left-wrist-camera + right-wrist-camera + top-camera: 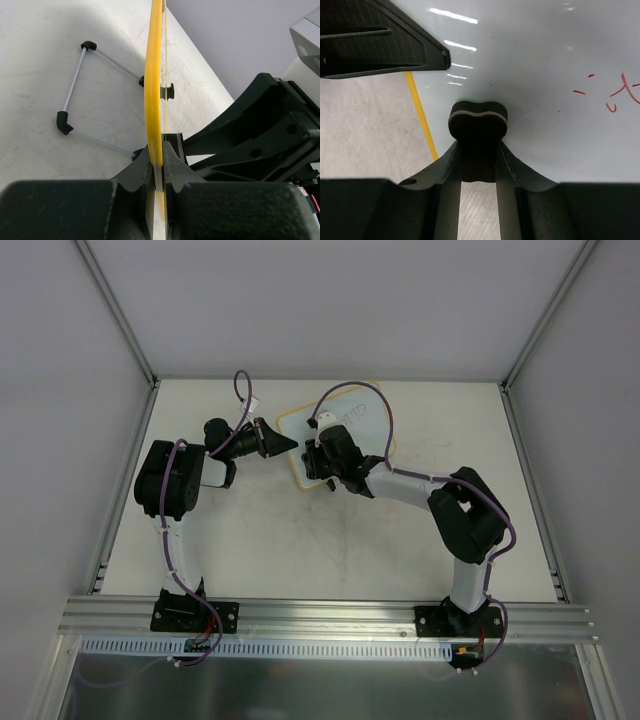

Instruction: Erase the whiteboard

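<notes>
Left claw [160,150] clamped on whiteboard [535,60] rim, right claw [478,150] gripping eraser [478,120], pale scuffed table [300,540], white walls [300,300].

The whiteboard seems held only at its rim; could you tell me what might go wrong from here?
1. The left gripper pinches the whiteboard by its thin yellow rim alone, so wiping pressure might twist it or work it loose.
2. The eraser in the right gripper sits well away from the red marks; a short stroke could leave them.
</notes>
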You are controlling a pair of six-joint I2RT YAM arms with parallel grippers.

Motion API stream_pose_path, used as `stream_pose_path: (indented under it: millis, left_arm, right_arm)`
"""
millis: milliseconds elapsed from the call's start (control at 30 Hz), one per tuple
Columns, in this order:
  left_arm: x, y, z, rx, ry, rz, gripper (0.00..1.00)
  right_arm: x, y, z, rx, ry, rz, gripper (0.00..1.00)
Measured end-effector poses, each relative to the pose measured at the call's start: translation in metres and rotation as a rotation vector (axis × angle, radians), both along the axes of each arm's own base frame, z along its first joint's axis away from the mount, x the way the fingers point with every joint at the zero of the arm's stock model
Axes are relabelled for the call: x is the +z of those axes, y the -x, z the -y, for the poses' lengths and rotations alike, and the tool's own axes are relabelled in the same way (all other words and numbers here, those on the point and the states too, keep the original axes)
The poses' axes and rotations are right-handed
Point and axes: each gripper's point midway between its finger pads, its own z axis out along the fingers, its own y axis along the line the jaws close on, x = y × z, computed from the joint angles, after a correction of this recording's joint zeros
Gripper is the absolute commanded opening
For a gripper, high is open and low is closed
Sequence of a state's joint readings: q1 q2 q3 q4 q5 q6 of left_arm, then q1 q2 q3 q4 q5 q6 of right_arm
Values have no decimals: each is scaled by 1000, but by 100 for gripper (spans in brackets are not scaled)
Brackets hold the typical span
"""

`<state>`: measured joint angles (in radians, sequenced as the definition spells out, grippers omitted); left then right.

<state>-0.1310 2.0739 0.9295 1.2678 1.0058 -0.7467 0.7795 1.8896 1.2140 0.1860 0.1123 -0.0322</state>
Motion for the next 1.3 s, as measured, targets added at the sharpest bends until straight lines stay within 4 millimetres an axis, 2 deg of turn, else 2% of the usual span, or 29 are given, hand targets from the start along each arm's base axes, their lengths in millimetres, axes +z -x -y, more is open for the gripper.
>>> stream_pose_path:
  millis: [200, 433, 533, 833, 1100, 1300]
  left_arm:
    - [1, 0, 1, -1, 1, 3, 0]
    - [2, -1, 3, 0, 1, 7, 0]
    - [2, -1, 3, 0, 1, 7, 0]
    - [2, -1, 3, -2, 0, 9, 0]
    - [4, 0, 4, -13, 0, 23, 0]
    - [4, 0, 4, -15, -1, 24, 0]
  right_arm:
    - [-1, -9, 20, -11, -41, -44, 0]
    - [1, -41, 72, -113, -61, -68, 0]
    - [1, -50, 88, -149, -57, -69, 0]
    - [2, -59, 108, -183, 0, -61, 0]
    - [20, -90, 139, -253, 56, -24, 0]
    - [26, -100, 144, -257, 70, -22, 0]
